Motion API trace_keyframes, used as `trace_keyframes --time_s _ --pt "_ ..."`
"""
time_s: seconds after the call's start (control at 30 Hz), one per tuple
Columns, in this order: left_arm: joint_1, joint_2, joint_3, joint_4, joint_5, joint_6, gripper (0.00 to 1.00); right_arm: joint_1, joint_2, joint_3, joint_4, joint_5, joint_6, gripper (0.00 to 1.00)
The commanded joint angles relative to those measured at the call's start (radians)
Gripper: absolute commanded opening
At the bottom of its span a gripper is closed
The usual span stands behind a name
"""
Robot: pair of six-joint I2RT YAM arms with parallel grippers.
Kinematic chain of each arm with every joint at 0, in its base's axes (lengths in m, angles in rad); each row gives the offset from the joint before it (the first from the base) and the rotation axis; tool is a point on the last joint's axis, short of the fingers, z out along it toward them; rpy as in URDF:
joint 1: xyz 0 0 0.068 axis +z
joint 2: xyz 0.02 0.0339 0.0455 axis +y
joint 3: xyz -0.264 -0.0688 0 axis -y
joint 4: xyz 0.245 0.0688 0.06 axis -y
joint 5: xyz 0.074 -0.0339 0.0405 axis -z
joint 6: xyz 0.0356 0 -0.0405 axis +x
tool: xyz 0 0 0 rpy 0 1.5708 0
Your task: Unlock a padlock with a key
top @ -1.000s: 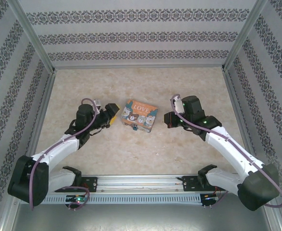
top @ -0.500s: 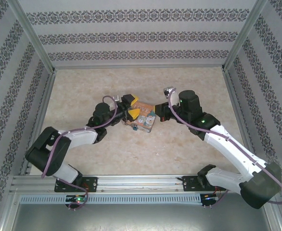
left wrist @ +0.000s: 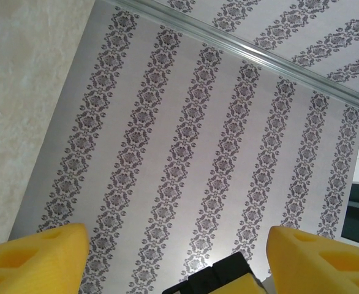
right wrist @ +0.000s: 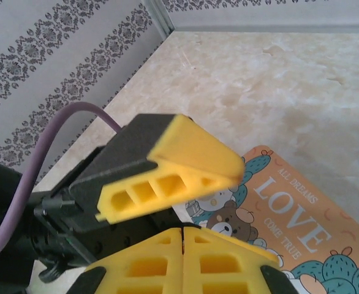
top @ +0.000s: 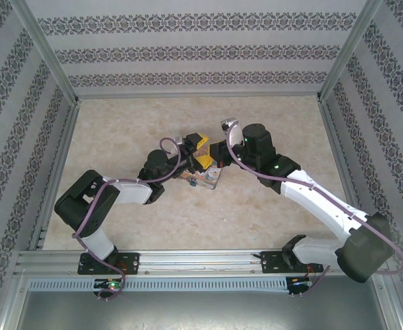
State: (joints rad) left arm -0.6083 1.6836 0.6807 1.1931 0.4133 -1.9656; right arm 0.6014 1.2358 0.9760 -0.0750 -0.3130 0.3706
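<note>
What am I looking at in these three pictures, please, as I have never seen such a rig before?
These are two robot arms bolted at the near edge of a table, each ending in a yellow two-finger gripper. The wide picture comes from a fixed camera above and behind them. The other two come from a camera on each wrist, so each sees its own fingers. On the table lies a picture box reading LOVE, where both grippers meet. The left gripper is open and looks toward the patterned wall. The right gripper is shut; I see nothing between its fingers.
</note>
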Motion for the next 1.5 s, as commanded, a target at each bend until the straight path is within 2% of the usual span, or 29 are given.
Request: trace_keyframes --time_s 0.0,0.9,1.23,1.47 --pt "-0.016 -0.004 0.029 0.080 -0.019 -0.010 0.75 0.014 0.017 0.035 0.040 0.014 0.004 0.00" --pt "-0.018 -0.042 0.006 -0.004 -0.049 0.024 0.40 0.015 -0.007 -0.022 0.032 0.048 0.017 0.00" --pt "-0.018 -0.051 -0.004 -0.025 -0.054 0.031 0.22 0.014 -0.013 -0.024 0.031 0.049 0.020 0.00" --pt "-0.018 -0.062 -0.004 -0.050 -0.058 0.040 0.14 0.013 -0.019 -0.030 0.036 0.052 0.021 0.00"
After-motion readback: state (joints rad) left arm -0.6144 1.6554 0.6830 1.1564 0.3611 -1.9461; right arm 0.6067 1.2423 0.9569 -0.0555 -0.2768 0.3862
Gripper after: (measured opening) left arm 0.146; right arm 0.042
